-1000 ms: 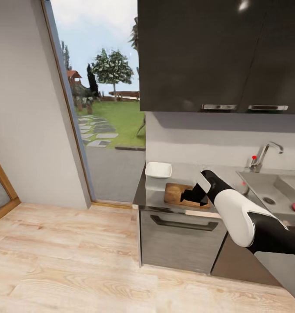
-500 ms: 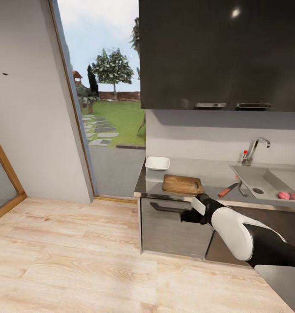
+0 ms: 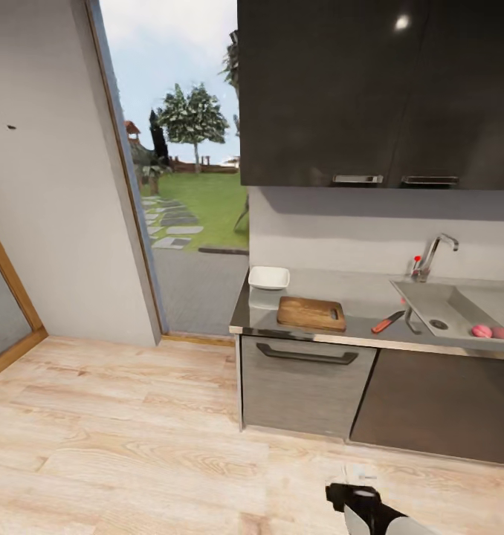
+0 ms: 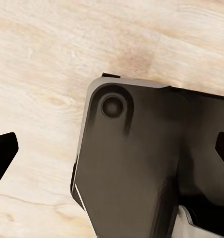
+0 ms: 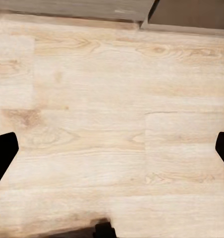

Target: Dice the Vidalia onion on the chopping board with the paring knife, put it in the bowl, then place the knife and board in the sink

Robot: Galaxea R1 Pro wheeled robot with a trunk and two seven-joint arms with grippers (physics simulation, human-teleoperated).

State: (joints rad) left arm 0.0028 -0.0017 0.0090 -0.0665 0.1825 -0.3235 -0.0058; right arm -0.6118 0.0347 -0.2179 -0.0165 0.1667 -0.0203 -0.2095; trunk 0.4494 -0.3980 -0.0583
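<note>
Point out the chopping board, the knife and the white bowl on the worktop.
chopping board [image 3: 310, 313], head view, middle of its wooden top.
knife [image 3: 386, 323], head view, on its red-orange handle.
bowl [image 3: 269, 278], head view, on its inner floor.

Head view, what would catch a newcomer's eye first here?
Probably the open doorway at left, with its bright garden and tree. Next, the chopping board on the grey countertop, the white bowl behind it, and the pink Vidalia onion in the sink.
</note>
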